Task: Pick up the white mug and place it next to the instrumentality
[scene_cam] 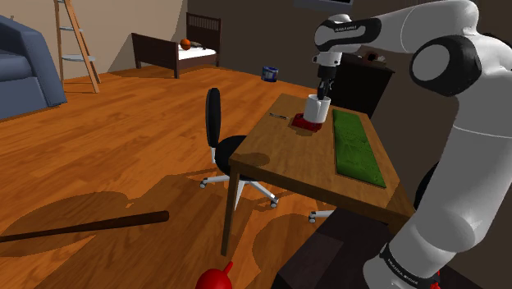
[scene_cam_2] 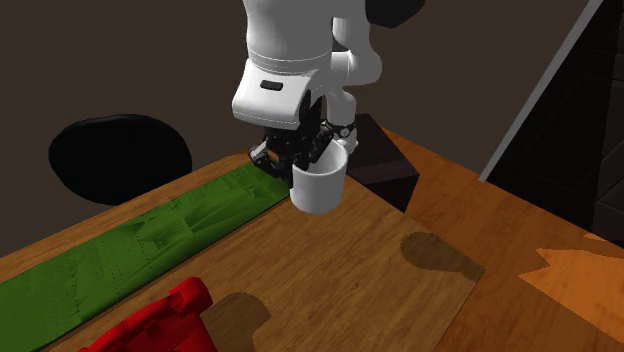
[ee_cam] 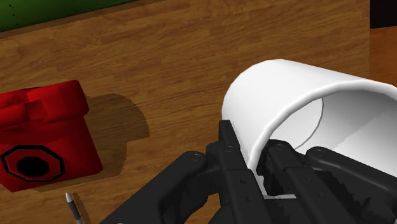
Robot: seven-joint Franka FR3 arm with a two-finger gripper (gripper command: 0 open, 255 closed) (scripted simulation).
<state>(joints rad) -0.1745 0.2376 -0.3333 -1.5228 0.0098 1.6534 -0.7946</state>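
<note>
End effector (ee_cam: 256,158) clamps white mug (ee_cam: 286,89) by its wall, one finger inside. Red block (ee_cam: 44,130) on wooden worktop (ee_cam: 178,57), apart from it.

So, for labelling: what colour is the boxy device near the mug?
Red. The device shows best in the wrist view.

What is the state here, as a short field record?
gripper: shut on the rim of the white mug, one finger inside, one outside
mug position: held over the table, apparently lifted off it
red object: on the table, apart from the mug
green mat: lying flat on the table
task stage: mug picked up, not yet set down
</note>
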